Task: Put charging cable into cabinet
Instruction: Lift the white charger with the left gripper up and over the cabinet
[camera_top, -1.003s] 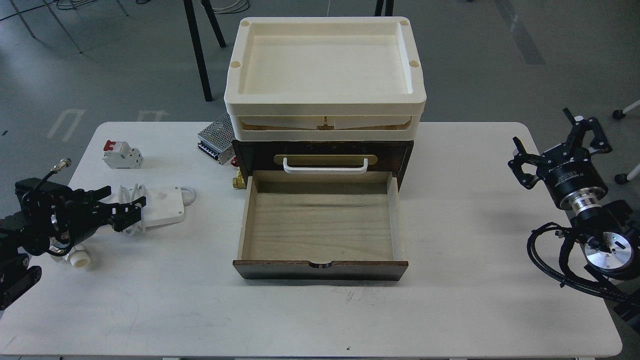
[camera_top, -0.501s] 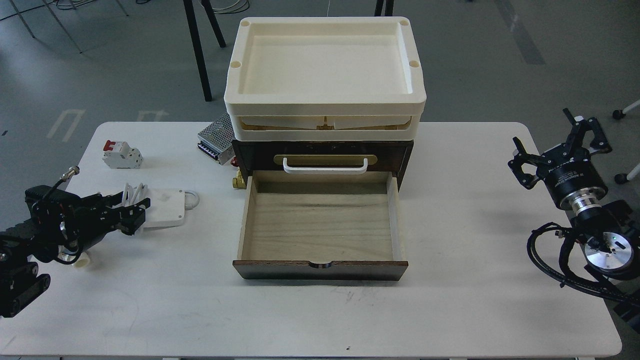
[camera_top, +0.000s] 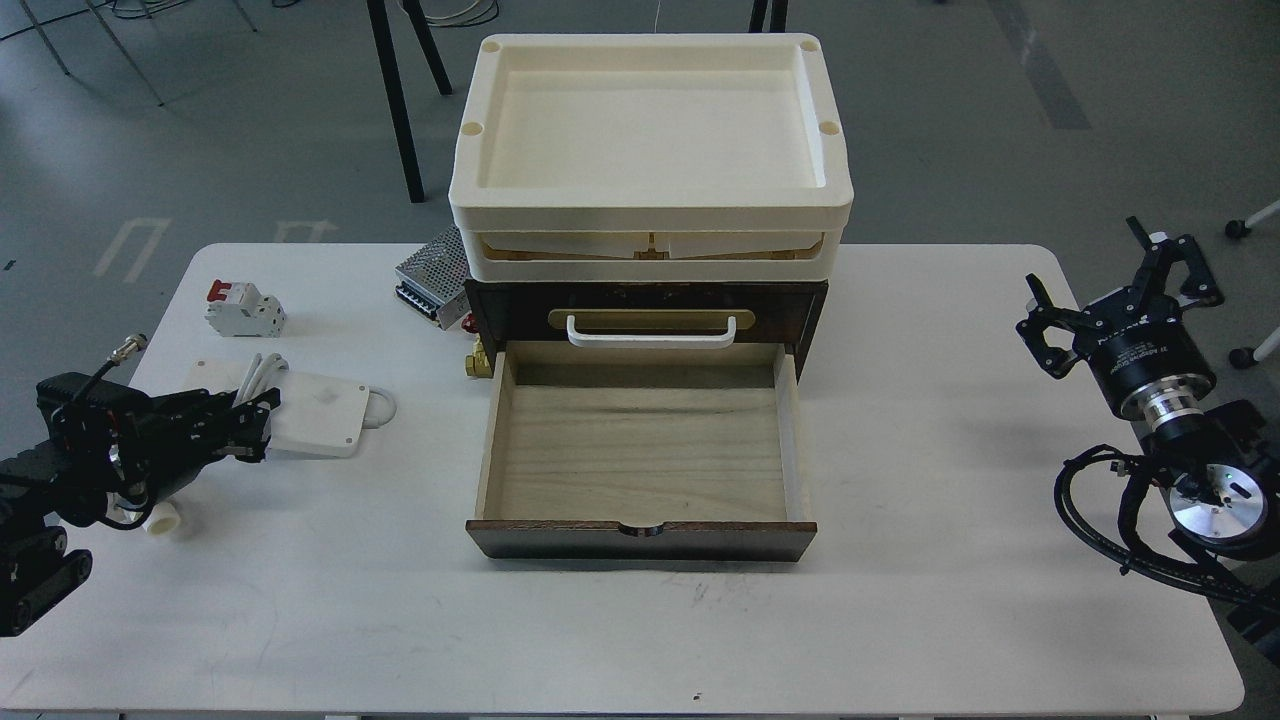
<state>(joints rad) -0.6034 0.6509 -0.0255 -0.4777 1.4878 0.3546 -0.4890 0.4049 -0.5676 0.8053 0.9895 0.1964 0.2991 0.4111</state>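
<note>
- Drawer (camera_top: 640, 455) of the cabinet (camera_top: 812, 310) pulled fully out toward the viewer; pale wood floor bare, dark front edge nearest.
- Left gripper (camera_top: 250, 425) low over the table (camera_top: 900, 600) at the left, fingers at the near-left end of the charging cable (camera_top: 315, 412); they are dark and overlapping, so cannot tell how far apart they stand or whether they grip.
- Charging cable lies left of the drawer, apart from it; flat white adapter, cord crossing its left part, a cord loop sticking out on the right.
- Right gripper (camera_top: 1120, 290) at the far right table edge, well apart from the cabinet, fingers spread wide, holding nothing.
- Circuit breaker (camera_top: 243, 307), white and red, beyond the cable.
- Perforated metal box (camera_top: 432, 274) just beside the cabinet's rear left.
- Cream trays (camera_top: 650, 215) stacked on the cabinet top.
</note>
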